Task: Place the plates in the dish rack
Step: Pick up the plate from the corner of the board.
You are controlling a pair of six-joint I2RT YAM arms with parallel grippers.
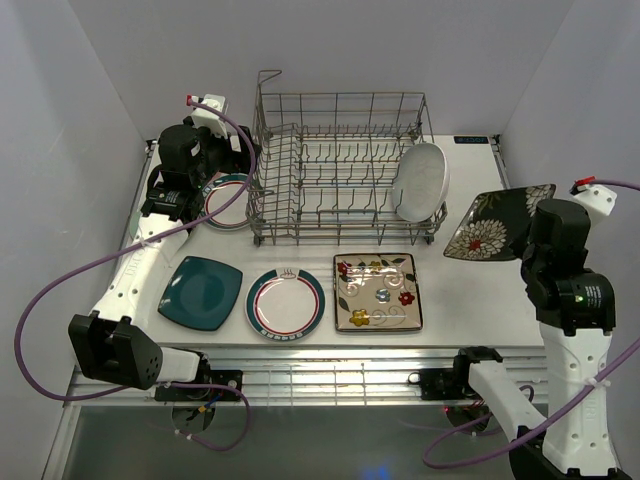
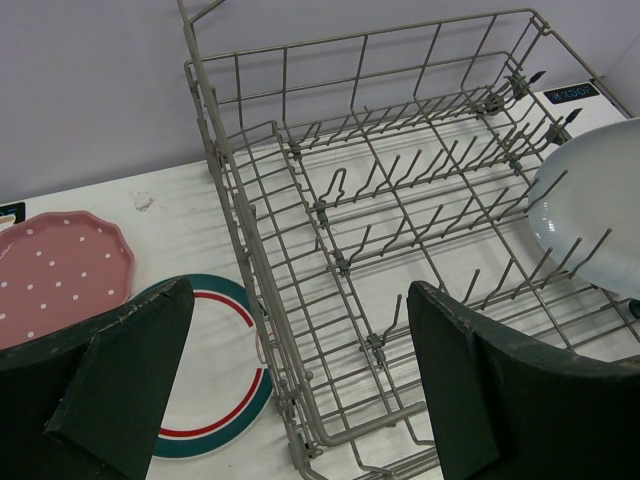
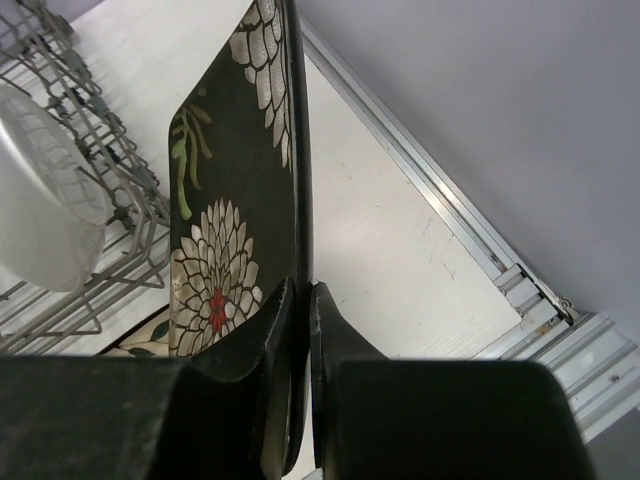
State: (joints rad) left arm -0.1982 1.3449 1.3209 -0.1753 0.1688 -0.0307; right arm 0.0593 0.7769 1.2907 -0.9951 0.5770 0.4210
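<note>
Right gripper (image 3: 300, 292) pinches the dark floral plate (image 3: 215, 230) by its near rim only, held on edge and apparently off the table. Risk: with so thin a grip the plate can pivot or slip, or clip the dish rack (image 1: 340, 165) wall to the gripper's left, where the white oval plate (image 1: 420, 180) stands. Left gripper (image 2: 300, 300) is wide and empty beside the rack's left side. White table (image 1: 470, 300), plain pale walls.

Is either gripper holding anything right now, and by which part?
The right gripper is shut on the dark floral square plate, pinching its rim. The left gripper is open, holding nothing.
</note>
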